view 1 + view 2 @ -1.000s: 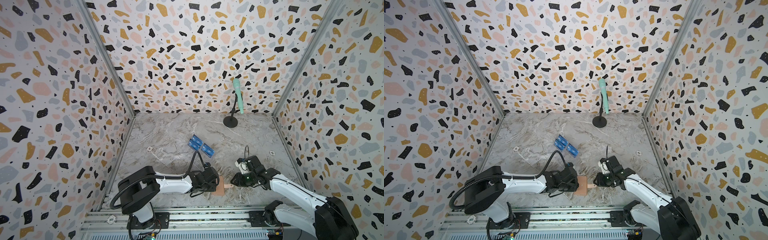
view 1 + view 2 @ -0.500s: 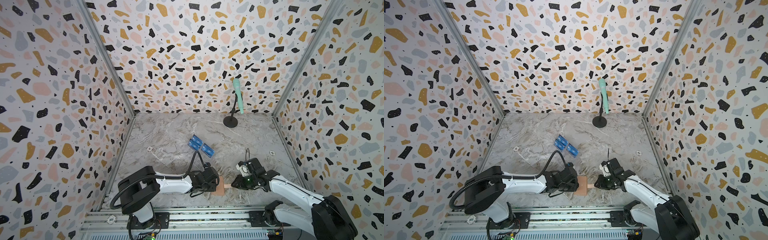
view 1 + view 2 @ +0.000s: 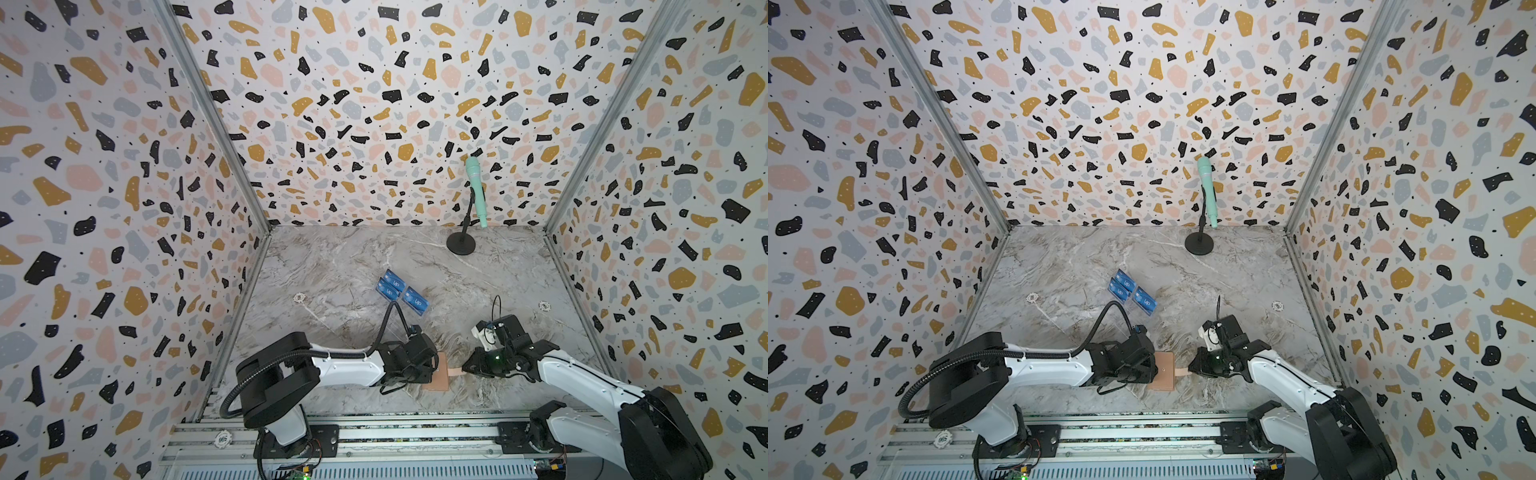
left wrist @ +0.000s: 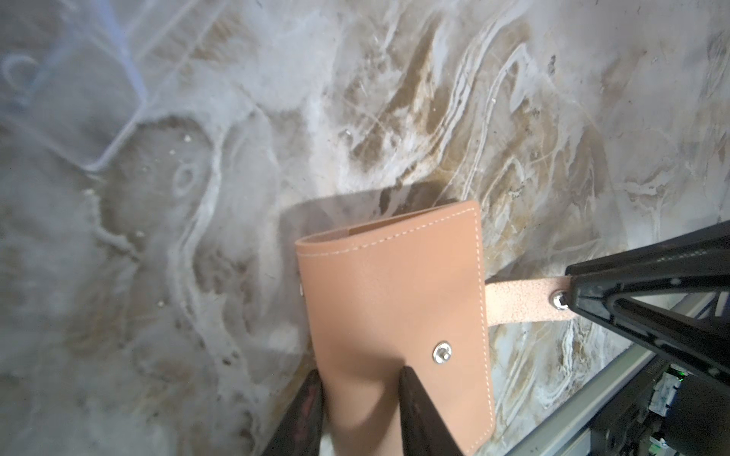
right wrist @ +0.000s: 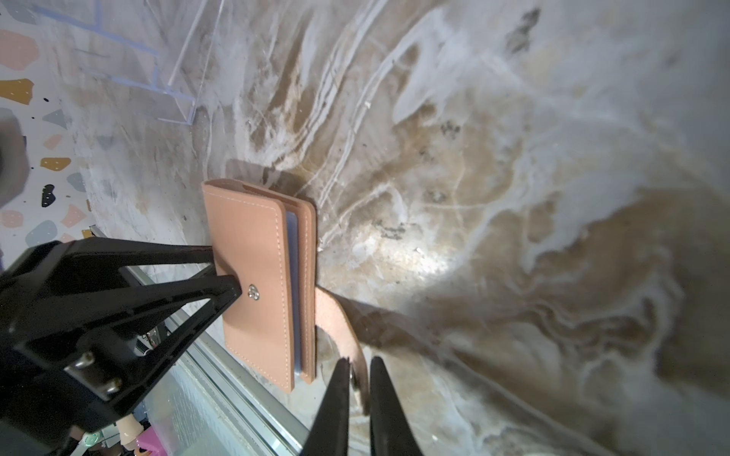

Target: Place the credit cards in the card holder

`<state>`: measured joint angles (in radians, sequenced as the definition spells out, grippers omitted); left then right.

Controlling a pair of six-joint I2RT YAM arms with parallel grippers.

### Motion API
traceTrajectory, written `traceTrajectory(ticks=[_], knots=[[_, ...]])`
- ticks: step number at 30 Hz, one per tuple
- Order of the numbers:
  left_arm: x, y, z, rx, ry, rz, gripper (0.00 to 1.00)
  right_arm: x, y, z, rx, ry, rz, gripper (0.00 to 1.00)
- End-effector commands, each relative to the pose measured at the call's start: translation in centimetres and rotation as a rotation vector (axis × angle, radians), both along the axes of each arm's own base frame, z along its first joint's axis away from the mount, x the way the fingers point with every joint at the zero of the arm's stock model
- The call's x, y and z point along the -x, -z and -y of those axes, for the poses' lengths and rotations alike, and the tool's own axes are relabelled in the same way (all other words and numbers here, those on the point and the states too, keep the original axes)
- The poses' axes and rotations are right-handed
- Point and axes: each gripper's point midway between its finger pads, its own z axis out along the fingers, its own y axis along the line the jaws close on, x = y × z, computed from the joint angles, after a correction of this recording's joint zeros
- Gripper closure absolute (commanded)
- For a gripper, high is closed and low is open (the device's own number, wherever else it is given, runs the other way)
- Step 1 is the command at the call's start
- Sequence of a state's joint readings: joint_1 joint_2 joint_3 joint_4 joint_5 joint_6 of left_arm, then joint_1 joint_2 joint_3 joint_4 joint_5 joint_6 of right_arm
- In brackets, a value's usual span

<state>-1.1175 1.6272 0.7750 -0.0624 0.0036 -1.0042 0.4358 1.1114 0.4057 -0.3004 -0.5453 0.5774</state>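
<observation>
Where the marble table (image 3: 332,266) meets its front rail, the left gripper (image 4: 361,375) and right gripper (image 5: 361,365) face each other low over the surface. Between them is the salmon card holder (image 3: 441,374), unsnapped and slightly ajar, its spine side clamped in the left jaws. The blue credit cards (image 3: 401,291) sit farther back, well apart from it. The holder's snap tab (image 4: 521,302) stretches out sideways, its stud end pinched between the right jaws, which are nearly together.

Salmon-pink leather-like card holder (image 4: 387,300): matt, smooth, pale stitched edge. Round snap stud (image 4: 442,351): shiny metal. Grey-brown marble-look tabletop (image 4: 513,118): glossy, veined. Clear acrylic stand (image 4: 75,94): transparent, smooth.
</observation>
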Motion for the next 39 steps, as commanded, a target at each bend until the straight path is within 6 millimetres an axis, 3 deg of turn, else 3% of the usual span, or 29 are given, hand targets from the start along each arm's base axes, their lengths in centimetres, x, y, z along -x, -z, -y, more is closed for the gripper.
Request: traceTrajectory(ticks=[1,9,19,39], knots=[[1.3,2.5,-1.7,-0.097,0.034,-0.045,0.66,0.3,-0.1,-0.2,-0.023,-0.016,-0.004,0.87],[1.3,2.5,-1.5,-0.099,0.037,-0.046,0.66,0.3,-0.5,-0.4,-0.041,-0.02,0.0,0.89],[1.3,2.6,-1.4,-0.105,0.045,-0.05,0.66,0.0,-1.2,-0.3,-0.044,-0.016,0.029,0.82],[1.4,2.8,-1.5,-0.109,0.046,-0.055,0.66,0.2,-1.4,-0.7,-0.071,-0.034,0.026,1.0]])
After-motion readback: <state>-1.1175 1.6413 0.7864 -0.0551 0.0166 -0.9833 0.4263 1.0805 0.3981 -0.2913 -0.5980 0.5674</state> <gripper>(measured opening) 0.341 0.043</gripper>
